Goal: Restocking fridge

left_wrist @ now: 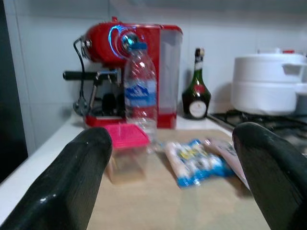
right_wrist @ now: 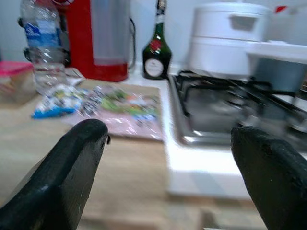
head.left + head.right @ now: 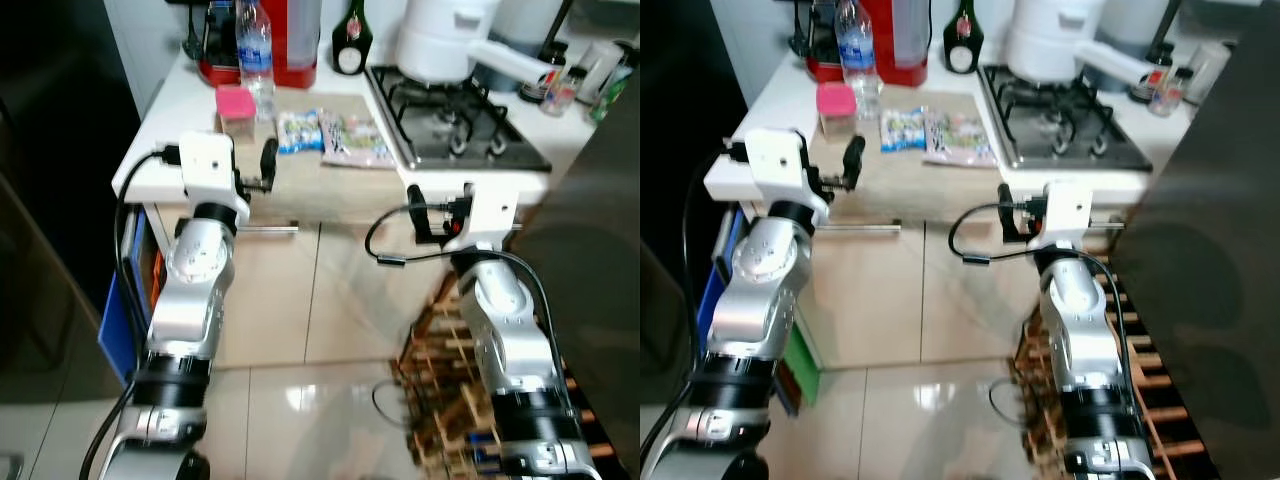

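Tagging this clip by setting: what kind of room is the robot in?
A home kitchen, most likely. A gas hob is set into the white counter, with a red espresso machine against the tiled wall and a water bottle and snack packets in front of it.

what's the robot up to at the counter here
It faces the kitchen counter with both arms raised and nothing held. The open left gripper points toward the water bottle and the pink-lidded container. The open right gripper is near the stove, with snack packets lying on the counter between them.
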`<state>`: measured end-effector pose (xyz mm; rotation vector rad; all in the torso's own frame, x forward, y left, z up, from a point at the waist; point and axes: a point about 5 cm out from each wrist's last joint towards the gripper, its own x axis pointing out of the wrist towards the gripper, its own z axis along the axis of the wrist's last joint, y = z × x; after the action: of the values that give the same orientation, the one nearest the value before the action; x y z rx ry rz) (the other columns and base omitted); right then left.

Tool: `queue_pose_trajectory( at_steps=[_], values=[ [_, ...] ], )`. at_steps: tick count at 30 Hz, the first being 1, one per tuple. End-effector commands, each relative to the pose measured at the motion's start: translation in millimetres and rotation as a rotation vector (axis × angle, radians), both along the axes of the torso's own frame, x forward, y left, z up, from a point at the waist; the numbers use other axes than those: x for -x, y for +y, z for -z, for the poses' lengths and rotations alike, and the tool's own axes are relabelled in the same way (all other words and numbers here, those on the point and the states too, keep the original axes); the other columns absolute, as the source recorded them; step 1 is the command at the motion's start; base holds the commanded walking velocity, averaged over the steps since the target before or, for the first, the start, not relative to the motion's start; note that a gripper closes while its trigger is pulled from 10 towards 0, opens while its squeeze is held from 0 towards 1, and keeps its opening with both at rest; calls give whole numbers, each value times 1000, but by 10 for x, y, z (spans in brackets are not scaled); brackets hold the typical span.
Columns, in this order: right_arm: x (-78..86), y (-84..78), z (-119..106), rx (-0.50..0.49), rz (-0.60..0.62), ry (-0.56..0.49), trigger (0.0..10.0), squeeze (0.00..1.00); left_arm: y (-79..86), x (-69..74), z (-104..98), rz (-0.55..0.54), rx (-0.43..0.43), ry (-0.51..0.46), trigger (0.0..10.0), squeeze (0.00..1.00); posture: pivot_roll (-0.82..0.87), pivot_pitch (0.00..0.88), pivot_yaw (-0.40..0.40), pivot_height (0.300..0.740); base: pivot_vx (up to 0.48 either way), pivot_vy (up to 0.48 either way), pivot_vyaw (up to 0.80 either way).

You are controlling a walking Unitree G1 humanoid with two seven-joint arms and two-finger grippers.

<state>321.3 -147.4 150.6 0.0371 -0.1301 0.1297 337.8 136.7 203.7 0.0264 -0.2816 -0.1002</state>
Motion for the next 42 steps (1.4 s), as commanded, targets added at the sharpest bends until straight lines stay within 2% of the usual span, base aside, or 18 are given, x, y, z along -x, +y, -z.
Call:
queue_pose_trajectory(
  at_steps=[1,5,9,10,11,12,14,18,22,24,27,33,35,38,42],
  values=[
    [10,50,-84,3,-8,-33,10000,0,-32,-18,-66,24,-2,-21,10000,0,-87,11,-37,740,454,0,0],
    [24,59,-142,5,-3,-61,10000,0,-213,-16,-278,111,-25,-103,10000,0,-92,11,-29,740,448,0,0],
    [23,66,-153,0,-2,-66,10000,0,-301,-42,-380,124,-21,-128,10000,0,-92,12,-24,740,445,0,0],
    [22,74,-154,1,-2,-66,10000,0,-327,-63,-399,119,-20,-120,10000,0,-94,14,-22,740,442,0,0],
    [24,77,-157,0,-2,-68,10000,0,-377,-95,-412,129,23,-94,10000,0,-94,14,-22,740,0,0,0],
    [24,77,-157,0,-2,-68,10000,0,-377,-95,-412,129,23,-94,10000,0,-94,14,-22,740,0,0,0],
    [36,95,-172,0,-2,-72,10000,0,-435,-146,-426,133,77,-61,10000,0,-101,15,-16,740,0,0,0],
    [53,94,-186,-3,1,-77,10000,0,-440,-181,-389,119,84,-40,10000,0,-105,17,-11,740,68,-97,0],
    [65,107,-181,-5,0,-76,10000,0,-410,-217,-336,61,52,-14,10000,0,-108,17,-6,740,320,-353,0],
    [67,109,-175,-6,-1,-75,10000,0,-368,-251,-316,-1,34,7,10000,0,-107,16,-6,740,337,-159,0],
    [69,135,-168,-6,-12,-69,10000,0,-229,-327,-298,-112,31,49,10000,0,-105,14,-5,740,0,0,0],
    [91,177,-149,-1,-28,-62,10000,0,-213,-406,-262,-122,16,73,10000,0,-103,18,-9,740,0,0,0],
    [99,187,-140,0,-33,-59,10000,0,-183,-451,-226,-147,2,93,10000,0,-103,20,-8,740,0,0,0],
    [118,196,-128,-1,-38,-55,10000,0,-55,-545,-184,-236,6,135,10000,0,-110,31,-4,740,0,0,0],
    [139,193,-125,-2,-37,-52,10000,0,-12,-590,-176,-245,-1,148,10000,0,-118,43,0,740,0,0,0]
  ],
)
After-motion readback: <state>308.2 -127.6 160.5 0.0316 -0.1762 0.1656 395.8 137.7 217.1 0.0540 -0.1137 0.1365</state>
